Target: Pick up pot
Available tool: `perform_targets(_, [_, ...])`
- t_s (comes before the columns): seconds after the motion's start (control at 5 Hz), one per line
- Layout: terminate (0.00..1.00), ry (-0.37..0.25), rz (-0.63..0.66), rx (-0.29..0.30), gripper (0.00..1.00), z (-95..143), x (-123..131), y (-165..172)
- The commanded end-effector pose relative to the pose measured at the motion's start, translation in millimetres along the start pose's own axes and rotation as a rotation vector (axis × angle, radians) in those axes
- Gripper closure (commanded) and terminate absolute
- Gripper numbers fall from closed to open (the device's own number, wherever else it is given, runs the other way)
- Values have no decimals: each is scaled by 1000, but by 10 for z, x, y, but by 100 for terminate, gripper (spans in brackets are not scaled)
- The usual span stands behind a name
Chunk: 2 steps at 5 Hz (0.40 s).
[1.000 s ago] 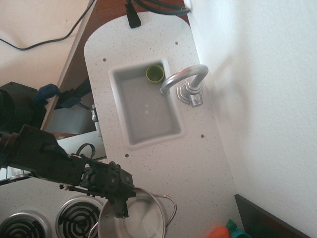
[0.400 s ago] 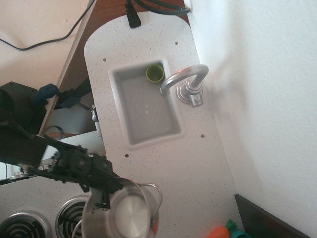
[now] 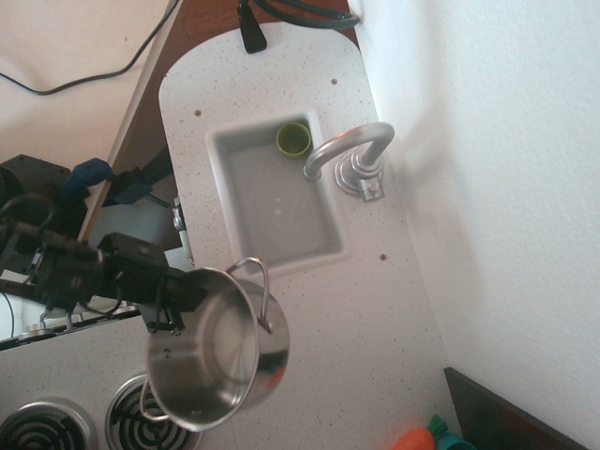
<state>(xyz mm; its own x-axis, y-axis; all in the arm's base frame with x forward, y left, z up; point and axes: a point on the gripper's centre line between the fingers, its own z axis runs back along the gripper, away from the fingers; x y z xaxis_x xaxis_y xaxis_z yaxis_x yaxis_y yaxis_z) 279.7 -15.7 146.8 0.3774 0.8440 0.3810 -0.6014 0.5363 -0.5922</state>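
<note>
— Above the stovetop, what was the arm doing?

— Seen from overhead, the black gripper [image 3: 169, 314] was clamped on the rim of the pot [image 3: 214, 349], which hung in the air, tilted so its open mouth faced up and to the left. The shiny steel side and base caught the light. One thin wire handle [image 3: 256, 281] looped up from the top edge; the other [image 3: 148, 398] showed at the lower left.

— Where was the pot relative to the burners?

— It was over the right coil burner [image 3: 131, 411], covering much of it. A second burner [image 3: 36, 431] sat further left at the bottom edge.

— And the rest of the counter?

— The white speckled countertop [image 3: 366, 319] ran up the middle. Its rectangular sink [image 3: 281, 202] held a small green cup [image 3: 293, 139] in the far corner, beside a curved silver faucet [image 3: 349, 155]. At the bottom right, an orange toy carrot [image 3: 417, 439] poked into view near a dark panel [image 3: 506, 417]. A white wall [image 3: 497, 187] filled the right side.
</note>
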Motion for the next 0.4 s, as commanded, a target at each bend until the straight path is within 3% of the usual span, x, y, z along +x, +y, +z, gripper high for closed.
perform_targets(0.0, [0, -58, 22, 70, 100, 1, 150, -174])
perform_targets(0.2, [100, 103, 35, 90, 100, -388, 256, -136])
